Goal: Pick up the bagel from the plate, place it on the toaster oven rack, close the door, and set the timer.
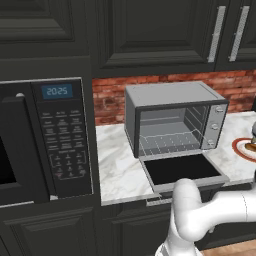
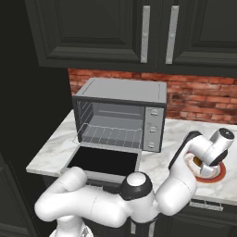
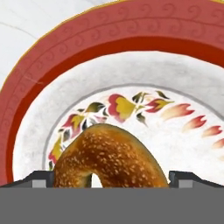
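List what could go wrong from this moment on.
1. The open fingers straddle the bagel only at its near part; closing now may pinch the edge and let it slip back onto the plate.
2. The dropped door juts over the counter edge between plate and toaster oven rack; a low carry might clip it.

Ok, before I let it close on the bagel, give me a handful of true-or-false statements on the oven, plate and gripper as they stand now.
1. The toaster oven has its door dropped open. True.
2. The bagel already lies on the toaster oven rack. False: it sits on the plate; the rack is bare.
3. The gripper is open, a finger on each side of the bagel. True.
4. The plate stands on the counter left of the oven. False: it stands to the oven's right.
5. The microwave clock is dark. False: it shows lit digits.
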You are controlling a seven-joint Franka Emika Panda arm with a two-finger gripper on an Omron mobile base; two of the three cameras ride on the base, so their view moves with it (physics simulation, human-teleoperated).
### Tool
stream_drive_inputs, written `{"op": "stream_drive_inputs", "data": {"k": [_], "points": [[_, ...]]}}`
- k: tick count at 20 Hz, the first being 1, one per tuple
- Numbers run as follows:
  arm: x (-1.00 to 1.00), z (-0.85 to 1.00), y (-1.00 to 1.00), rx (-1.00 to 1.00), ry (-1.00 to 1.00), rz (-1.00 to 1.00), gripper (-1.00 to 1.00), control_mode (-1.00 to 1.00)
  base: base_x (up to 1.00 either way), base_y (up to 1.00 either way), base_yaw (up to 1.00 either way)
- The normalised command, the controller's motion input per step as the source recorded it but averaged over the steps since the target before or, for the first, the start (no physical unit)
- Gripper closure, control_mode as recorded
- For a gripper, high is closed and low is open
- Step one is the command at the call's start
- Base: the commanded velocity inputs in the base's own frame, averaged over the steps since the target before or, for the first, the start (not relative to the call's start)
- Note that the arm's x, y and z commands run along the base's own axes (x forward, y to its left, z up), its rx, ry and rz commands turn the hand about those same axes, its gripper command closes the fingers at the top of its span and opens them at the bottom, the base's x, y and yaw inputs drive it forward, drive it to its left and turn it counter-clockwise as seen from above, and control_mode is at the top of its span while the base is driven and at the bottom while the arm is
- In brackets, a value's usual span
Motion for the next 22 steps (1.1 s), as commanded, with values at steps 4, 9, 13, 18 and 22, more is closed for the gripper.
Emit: {"op": "stream_drive_inputs", "data": {"k": [4, 9, 13, 18, 22], "points": [[0.00, -0.98, 0.00, 0.00, 0.00, 0.00, 1.00, -1.00, 0.00, 0.00, 0.00], [0.00, -0.83, 0.00, 0.02, 0.00, 0.00, 1.00, -1.00, 0.00, 0.00, 0.00], [-0.01, -0.39, 0.00, 0.08, -0.01, 0.00, 1.00, -1.00, 0.00, 0.00, 0.00], [-0.01, -0.08, 0.00, 0.11, -0.07, 0.00, 1.00, -1.00, 0.00, 0.00, 0.00], [-0.20, 0.06, 0.03, 0.13, -0.17, 0.00, 1.00, -1.00, 0.00, 0.00, 0.00]]}}
